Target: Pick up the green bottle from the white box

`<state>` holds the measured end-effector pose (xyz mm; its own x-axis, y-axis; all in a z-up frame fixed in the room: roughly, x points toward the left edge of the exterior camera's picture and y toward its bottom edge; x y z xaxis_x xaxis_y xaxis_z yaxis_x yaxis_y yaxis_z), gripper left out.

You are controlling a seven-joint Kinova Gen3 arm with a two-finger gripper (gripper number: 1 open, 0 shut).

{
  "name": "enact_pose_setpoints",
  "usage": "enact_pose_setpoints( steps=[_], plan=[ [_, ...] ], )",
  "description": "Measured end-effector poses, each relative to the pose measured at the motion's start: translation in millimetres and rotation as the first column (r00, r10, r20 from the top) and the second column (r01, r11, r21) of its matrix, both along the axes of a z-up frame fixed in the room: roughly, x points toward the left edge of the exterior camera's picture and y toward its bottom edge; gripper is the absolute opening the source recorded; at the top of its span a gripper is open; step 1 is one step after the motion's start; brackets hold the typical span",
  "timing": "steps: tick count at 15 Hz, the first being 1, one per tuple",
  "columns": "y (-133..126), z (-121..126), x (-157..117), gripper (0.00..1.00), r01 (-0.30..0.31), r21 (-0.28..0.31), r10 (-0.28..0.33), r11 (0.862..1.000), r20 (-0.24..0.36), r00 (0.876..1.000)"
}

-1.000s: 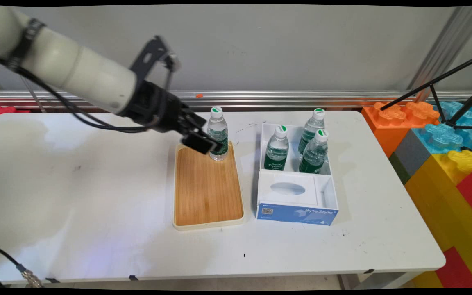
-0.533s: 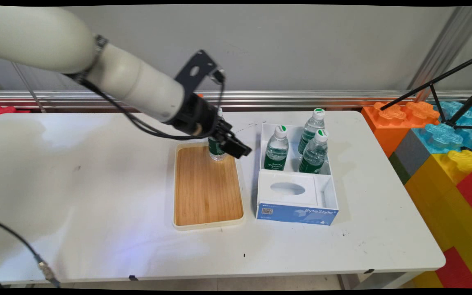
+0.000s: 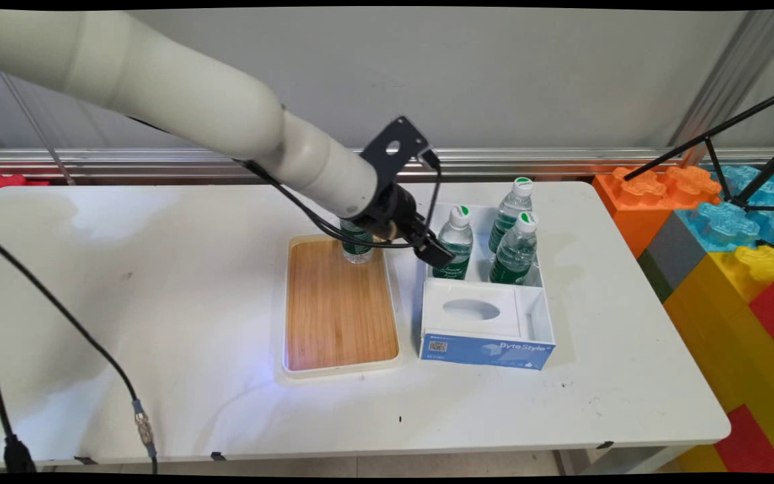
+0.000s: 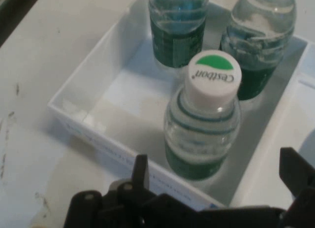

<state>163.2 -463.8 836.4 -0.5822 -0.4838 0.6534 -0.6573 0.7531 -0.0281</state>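
Observation:
My gripper (image 3: 435, 252) hangs over the left side of the white box (image 3: 488, 333), open and empty. In the hand view the gripper (image 4: 217, 165) has its fingers (image 4: 140, 170) spread on either side of the nearest water bottle (image 4: 203, 134), which has a white and green cap. That bottle (image 3: 455, 243) stands in the box's rear compartment with two more bottles (image 3: 514, 250) behind and beside it (image 4: 177, 26). Another bottle (image 3: 357, 243) stands at the far end of the wooden tray (image 3: 340, 316), its top hidden by the arm.
The box's front part carries a white insert with an oval opening (image 3: 471, 309). Large coloured toy blocks (image 3: 729, 255) and a black tripod leg (image 3: 729, 128) stand past the table's right edge. Black cables (image 3: 58, 316) hang at the left.
The arm has swung right, from beside the bottle on the tray to the left bottle in the box. The tray bottle stays where it stood.

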Motion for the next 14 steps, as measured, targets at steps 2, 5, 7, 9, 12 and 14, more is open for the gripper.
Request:
enact_pose_setpoints(
  steps=[2,5,7,9,12,14],
  plan=[
    [-9.5,-11.4,-9.4,1.00,0.009,-0.007,-0.009,1.000,0.004,1.000],
    [-18.5,-22.2,-17.3,1.00,0.018,-0.016,-0.018,1.000,0.007,1.000],
    [-22.1,-26.8,-20.5,1.00,0.022,-0.020,-0.022,1.000,0.006,1.000],
    [-26.1,-32.5,-24.1,1.00,0.028,-0.025,-0.028,0.999,0.005,1.000],
    [-29.6,-37.3,-26.9,1.00,0.033,-0.030,-0.033,0.999,0.004,0.999],
    [-32.2,-41.2,-29.1,1.00,0.038,-0.034,-0.038,0.999,0.001,0.999]
  ],
)
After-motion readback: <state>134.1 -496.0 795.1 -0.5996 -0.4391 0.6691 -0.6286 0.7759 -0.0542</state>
